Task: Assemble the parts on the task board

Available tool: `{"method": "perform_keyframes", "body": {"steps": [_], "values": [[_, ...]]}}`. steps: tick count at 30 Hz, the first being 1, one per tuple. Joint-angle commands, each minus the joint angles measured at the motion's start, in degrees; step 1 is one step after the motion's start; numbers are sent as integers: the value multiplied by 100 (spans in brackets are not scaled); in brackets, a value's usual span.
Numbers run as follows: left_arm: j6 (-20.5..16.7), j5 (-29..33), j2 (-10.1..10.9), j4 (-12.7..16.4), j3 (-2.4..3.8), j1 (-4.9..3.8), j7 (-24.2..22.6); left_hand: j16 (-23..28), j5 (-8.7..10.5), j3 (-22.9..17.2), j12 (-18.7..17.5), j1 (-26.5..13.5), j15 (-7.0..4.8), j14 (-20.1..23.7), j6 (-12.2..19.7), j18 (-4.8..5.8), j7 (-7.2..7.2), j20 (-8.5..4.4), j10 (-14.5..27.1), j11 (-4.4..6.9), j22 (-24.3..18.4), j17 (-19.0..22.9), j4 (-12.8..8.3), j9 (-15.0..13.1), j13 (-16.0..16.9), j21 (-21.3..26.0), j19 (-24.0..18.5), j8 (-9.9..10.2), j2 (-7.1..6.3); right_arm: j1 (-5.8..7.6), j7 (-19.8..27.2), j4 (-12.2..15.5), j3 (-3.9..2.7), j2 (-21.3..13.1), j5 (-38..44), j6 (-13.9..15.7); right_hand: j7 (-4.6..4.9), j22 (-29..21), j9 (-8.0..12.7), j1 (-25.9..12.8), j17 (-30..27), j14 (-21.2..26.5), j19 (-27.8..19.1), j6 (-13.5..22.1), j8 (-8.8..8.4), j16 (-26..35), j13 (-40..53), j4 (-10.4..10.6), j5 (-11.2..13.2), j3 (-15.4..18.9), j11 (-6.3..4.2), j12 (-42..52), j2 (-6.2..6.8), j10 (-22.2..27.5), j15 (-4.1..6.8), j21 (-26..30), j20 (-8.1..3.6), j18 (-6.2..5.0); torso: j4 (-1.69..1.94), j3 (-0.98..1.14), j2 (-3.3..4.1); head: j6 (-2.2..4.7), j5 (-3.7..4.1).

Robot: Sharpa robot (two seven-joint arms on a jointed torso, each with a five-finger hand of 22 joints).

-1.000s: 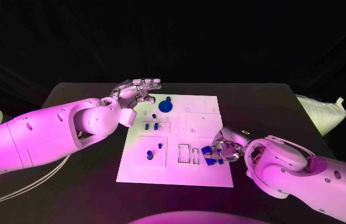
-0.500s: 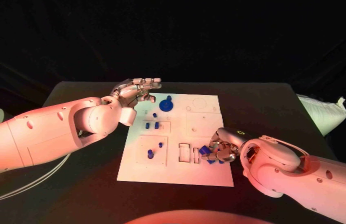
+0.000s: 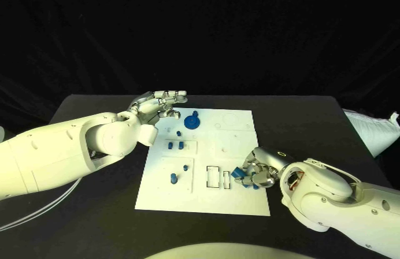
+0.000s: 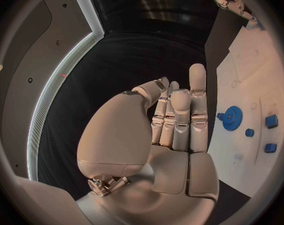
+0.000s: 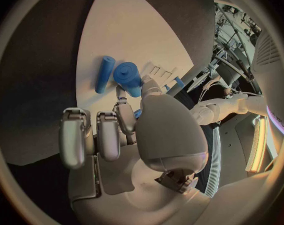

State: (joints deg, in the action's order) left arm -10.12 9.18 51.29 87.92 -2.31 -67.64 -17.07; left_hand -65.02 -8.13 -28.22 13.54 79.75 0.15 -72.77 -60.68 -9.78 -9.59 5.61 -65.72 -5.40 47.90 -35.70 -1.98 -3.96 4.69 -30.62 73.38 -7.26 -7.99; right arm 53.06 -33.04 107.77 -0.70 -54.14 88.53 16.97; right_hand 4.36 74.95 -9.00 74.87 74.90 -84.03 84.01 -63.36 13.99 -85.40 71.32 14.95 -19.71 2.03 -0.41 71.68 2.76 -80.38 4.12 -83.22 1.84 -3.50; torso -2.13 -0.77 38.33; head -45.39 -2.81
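Observation:
The white task board lies mid-table. My right hand rests at its near right edge and pinches a short blue part between thumb and fingers; in the right wrist view that blue part sits at the fingertips, with a long blue peg lying on the board beside it. A blue gear stands on the board's far part. Small blue pieces and two blue pegs sit on the left side. My left hand hovers at the far left corner, fingers straight, holding nothing; the left wrist view shows the gear beyond my left hand.
Two narrow rectangular slots lie in the board just left of my right hand. A white bag sits at the table's right edge. The bare black table surrounds the board.
My right hand has shifted slightly at the board's near right edge with the blue part still in its fingers. The left hand has stayed in place.

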Motion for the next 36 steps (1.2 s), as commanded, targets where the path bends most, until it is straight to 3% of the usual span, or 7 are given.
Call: {"method": "perform_keyframes", "body": {"steps": [1, 9, 13, 17, 24, 36], "values": [[124, -17, -8, 16, 3, -2, -13, 13, -15, 21, 28, -28, 4, 48, 17, -59, -20, -3, 36, 9, -7, 5, -23, 9, -1, 37, -44, -24, 30, 47, -31, 148, -40, -45, -362, 591, -68, 523, -135, 223, 621, -449, 187, -81, 25, -31, 39, 61, -131, 5, -39, 29, -386, -71, 52, -44, -36, 113, 0, -5, -2, 0, 6], [129, -17, -17, 21, 3, -2, -17, 13, -15, 21, 28, -28, 4, 48, 17, -59, -20, -3, 36, 9, -7, 5, -23, 9, -1, 37, -44, -24, 30, 139, -27, 282, -73, 1, -943, 661, -73, 556, -190, 150, 654, -454, 203, -87, 28, -50, 65, 137, -367, 21, -44, 18, -383, -89, 59, -66, -46, 121, 8, -3, 4, -7, -2], [128, -17, -19, 24, 3, -2, -18, 13, -15, 21, 28, -28, 4, 48, 17, -59, -20, -3, 36, 9, -7, 5, -23, 9, -1, 37, -44, -24, 30, 148, -53, 232, -75, 135, -1078, 462, -71, 577, -229, -64, 680, -458, 211, -96, 28, -64, 76, 167, -550, 109, -41, 4, -362, -101, 55, -79, -44, 125, -3, -5, 2, -16, -13], [133, -17, -29, 29, 3, -2, -18, 13, -15, 21, 28, -28, 4, 48, 17, -59, -20, -3, 36, 9, -7, 5, -23, 9, -1, 37, -44, -24, 30, 148, -85, 106, -63, 366, -1162, 182, -74, 580, -270, -289, 682, -457, 212, -108, 26, -67, 59, 171, -698, 220, -43, -41, -371, -102, 55, -81, -43, 126, 8, -7, 2, -9, -12], [137, -17, -31, 37, 3, -2, -14, 17, -15, 24, 34, -36, 7, 58, 20, -59, -21, -1, 45, 7, -9, 17, -24, 9, -2, 41, -51, -24, 34, 144, -149, -96, -39, 642, -995, -311, -106, 591, -344, -615, 683, -455, 214, -171, 48, -68, 89, 165, -450, 380, -69, -44, -470, -157, 75, -85, -57, 127, 4, -8, 1, -25, -34], [148, -17, -29, 42, 3, -3, -11, 14, -14, 38, 47, -75, 13, 69, 28, -57, -26, 5, 63, 1, -13, 25, -11, 10, -5, 50, -63, -23, 40, 144, -180, -261, -20, 852, -745, -592, -119, 588, -386, -714, 690, -455, 211, -186, 53, -70, 106, 166, -319, 447, -79, -49, -522, -178, 84, -81, -65, 126, 0, 2, 3, -38, -71]]}}
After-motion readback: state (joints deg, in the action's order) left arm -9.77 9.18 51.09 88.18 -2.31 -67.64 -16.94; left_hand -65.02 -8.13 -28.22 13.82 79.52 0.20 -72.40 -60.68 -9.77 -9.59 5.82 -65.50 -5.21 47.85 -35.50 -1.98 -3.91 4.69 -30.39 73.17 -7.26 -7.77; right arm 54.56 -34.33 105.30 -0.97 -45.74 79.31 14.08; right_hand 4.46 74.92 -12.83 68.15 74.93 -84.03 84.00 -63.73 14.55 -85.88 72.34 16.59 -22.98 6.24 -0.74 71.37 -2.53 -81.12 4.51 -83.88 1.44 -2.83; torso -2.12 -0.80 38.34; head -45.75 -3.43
